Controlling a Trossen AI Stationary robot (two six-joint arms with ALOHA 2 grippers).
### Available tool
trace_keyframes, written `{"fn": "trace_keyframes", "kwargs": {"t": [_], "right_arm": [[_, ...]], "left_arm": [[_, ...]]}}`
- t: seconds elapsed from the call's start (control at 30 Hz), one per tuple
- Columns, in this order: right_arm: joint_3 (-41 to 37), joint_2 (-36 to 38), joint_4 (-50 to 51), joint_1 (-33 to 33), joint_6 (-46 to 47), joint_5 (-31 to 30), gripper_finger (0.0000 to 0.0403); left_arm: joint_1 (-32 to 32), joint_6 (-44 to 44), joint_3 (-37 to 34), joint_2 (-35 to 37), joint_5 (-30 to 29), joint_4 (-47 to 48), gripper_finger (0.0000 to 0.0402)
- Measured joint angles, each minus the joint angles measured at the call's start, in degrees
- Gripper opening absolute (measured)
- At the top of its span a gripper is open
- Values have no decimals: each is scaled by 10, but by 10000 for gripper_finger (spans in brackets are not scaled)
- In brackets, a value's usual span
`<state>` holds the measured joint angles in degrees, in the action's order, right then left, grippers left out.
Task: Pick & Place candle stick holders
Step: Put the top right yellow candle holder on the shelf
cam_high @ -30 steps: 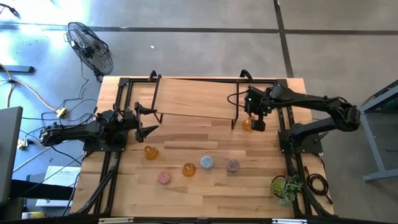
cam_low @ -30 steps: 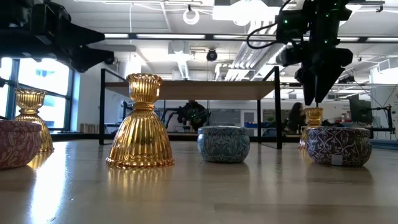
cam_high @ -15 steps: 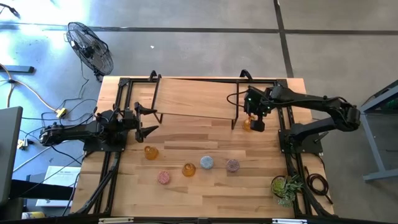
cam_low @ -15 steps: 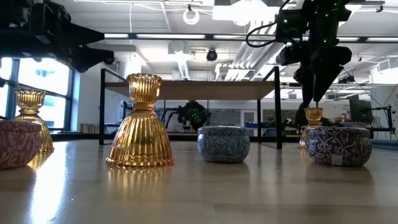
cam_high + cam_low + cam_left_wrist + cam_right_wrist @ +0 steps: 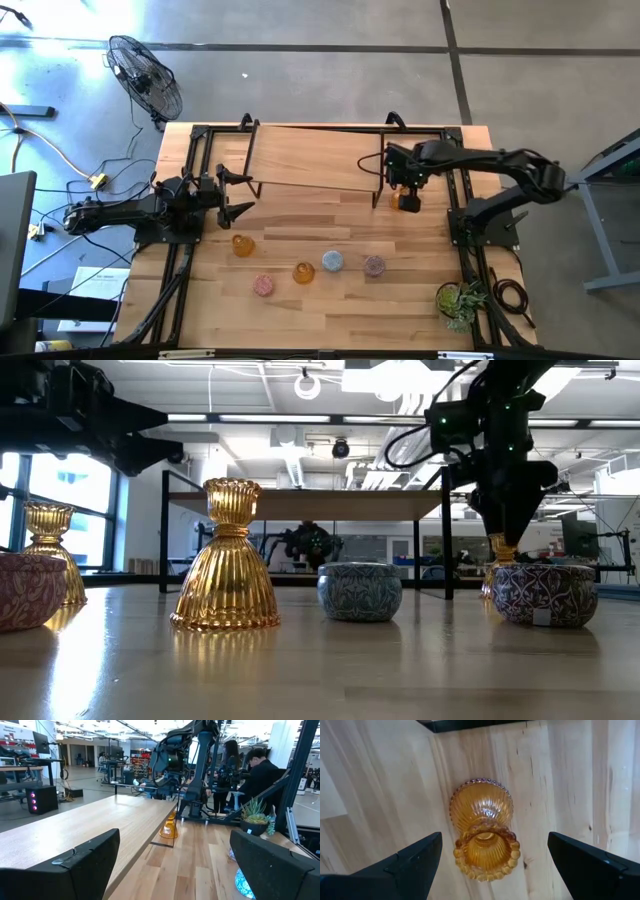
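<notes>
An amber flask-shaped holder [image 5: 399, 203] stands on its base on the table by the right leg of the raised shelf. My right gripper [image 5: 408, 196] is above it, pointing down and open. In the right wrist view its fingers stand on either side of the holder's beaded top [image 5: 485, 847] without touching it. Two more amber holders [image 5: 243, 244] [image 5: 303, 272], a pink one [image 5: 263, 285], a light blue one [image 5: 331, 262] and a mauve one [image 5: 373, 265] stand on the near half of the table. My left gripper [image 5: 236, 196] waits open at the table's left.
A raised wooden shelf [image 5: 310, 160] on a black frame stands at the table's far side, close beside my right gripper. A small green potted plant [image 5: 460, 300] stands at the near right corner. Bare wood lies between the shelf and the row of holders.
My right gripper has come down until its fingers are over the top of the amber holder by the shelf leg. The holder has stayed where it was.
</notes>
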<state>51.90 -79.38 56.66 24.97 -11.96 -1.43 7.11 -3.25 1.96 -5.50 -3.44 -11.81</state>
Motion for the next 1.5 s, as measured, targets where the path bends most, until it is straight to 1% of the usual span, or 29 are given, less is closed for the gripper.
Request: {"fn": "trace_keyframes", "kwargs": {"t": [0.27,0.4,0.73,1.13,1.3,1.4,1.5], "right_arm": [[0,-6,0,3,9,-4,356],[0,-6,0,6,15,11,346],[0,-6,0,5,29,7,322],[0,-6,0,5,32,8,318],[-30,-6,-13,5,32,9,315],[-58,-6,-42,6,40,4,306],[-68,-6,-68,5,44,-26,297]], "left_arm": [[0,0,0,0,0,10,374],[0,0,0,0,0,15,374],[0,0,0,0,0,18,374],[0,0,0,0,0,24,374],[0,-1,0,0,0,29,374],[0,-2,0,0,0,30,374],[0,-2,0,0,0,29,374]]}}
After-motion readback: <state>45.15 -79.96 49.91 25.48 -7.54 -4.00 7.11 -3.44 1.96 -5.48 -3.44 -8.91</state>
